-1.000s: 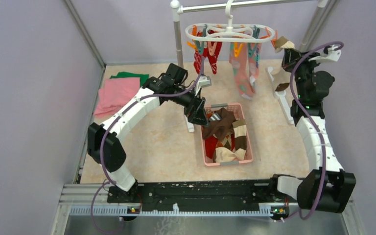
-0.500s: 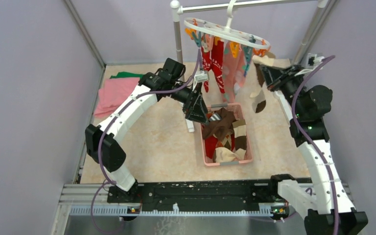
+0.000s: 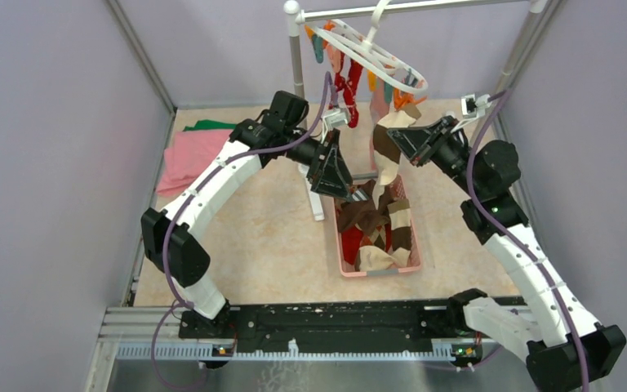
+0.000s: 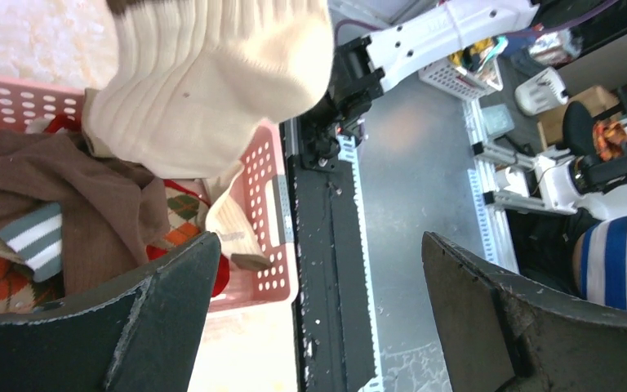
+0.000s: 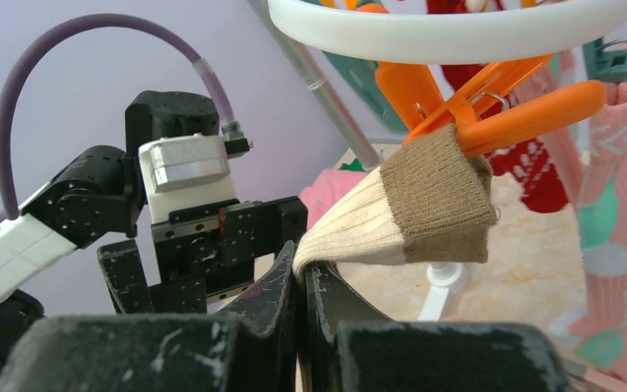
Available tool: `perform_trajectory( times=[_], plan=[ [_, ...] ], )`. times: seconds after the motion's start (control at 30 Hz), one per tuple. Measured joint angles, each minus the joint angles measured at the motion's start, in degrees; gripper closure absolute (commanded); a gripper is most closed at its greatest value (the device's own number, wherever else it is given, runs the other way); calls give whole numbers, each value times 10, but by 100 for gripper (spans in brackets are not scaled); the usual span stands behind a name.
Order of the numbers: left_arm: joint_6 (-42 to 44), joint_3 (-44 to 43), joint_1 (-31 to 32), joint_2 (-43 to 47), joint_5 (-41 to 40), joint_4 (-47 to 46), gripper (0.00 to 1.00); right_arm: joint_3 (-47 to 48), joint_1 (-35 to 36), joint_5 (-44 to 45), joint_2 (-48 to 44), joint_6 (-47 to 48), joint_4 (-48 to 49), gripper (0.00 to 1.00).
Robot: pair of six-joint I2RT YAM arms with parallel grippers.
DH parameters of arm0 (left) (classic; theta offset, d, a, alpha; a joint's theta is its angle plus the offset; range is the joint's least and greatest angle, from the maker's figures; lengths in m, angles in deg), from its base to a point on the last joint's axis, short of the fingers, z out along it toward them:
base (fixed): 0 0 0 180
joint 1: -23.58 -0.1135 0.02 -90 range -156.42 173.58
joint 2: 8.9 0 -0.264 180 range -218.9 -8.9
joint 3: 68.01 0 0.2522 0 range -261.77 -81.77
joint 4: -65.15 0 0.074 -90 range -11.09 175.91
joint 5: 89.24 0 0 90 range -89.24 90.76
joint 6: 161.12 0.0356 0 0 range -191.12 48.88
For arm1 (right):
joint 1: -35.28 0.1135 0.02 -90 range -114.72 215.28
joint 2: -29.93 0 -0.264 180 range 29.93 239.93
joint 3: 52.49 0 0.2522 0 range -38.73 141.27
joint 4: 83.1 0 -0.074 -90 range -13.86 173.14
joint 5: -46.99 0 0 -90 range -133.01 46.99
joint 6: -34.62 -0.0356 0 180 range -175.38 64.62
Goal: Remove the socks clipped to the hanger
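The white hanger (image 3: 373,55) hangs tilted on the rail, with red socks (image 3: 348,82) and a pink sock (image 3: 373,135) clipped to it. My right gripper (image 3: 402,140) is shut on a cream and brown sock (image 3: 387,153) and pulls it taut over the basket. In the right wrist view the gripper (image 5: 302,271) pinches the cream part, while an orange peg (image 5: 490,106) under the hanger ring (image 5: 449,28) still grips the brown cuff (image 5: 437,192). My left gripper (image 3: 334,173) is open and empty beside the basket; it also shows in the left wrist view (image 4: 318,245), below the sock's cream toe (image 4: 212,82).
A pink basket (image 3: 380,273) holds several loose socks, also seen in the left wrist view (image 4: 271,204). The metal rail stand (image 3: 296,61) rises behind the left gripper. Folded pink (image 3: 188,155) and green (image 3: 216,126) cloths lie at the back left. Purple walls close both sides.
My right gripper has swung left toward the basket with the cream and brown sock, tilting the hanger steeply. The left gripper has risen a little.
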Motion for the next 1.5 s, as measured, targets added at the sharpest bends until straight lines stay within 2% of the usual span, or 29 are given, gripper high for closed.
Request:
perform_trajectory(
  times=[0.27, 0.57, 0.7, 0.73, 0.83, 0.93, 1.3, 1.5],
  plan=[
    [-99, -13, 0, 0, 29, -107, 1, -14, 42, -8, 39, -64, 89, 98],
    [-136, -7, 0, -1, 46, -182, 2, -55, 61, -33, 84, -144, 205, 97],
    [-154, 19, 0, -1, 63, -220, 22, -59, 61, -50, 91, -166, 238, 96],
    [-161, 26, 0, -1, 67, -229, 23, -59, 61, -55, 93, -170, 243, 97],
    [-166, 33, 0, -1, 73, -242, 11, -59, 61, -62, 95, -178, 248, 96],
    [-163, 37, -7, 0, 69, -245, 6, -59, 61, -63, 93, -178, 245, 96],
    [-133, 76, -103, 17, 30, -236, 1, -59, 61, -64, 72, -164, 202, 96],
    [-162, 83, -87, 26, 31, -290, 1, -59, 61, -73, 82, -180, 212, 96]
  ],
)
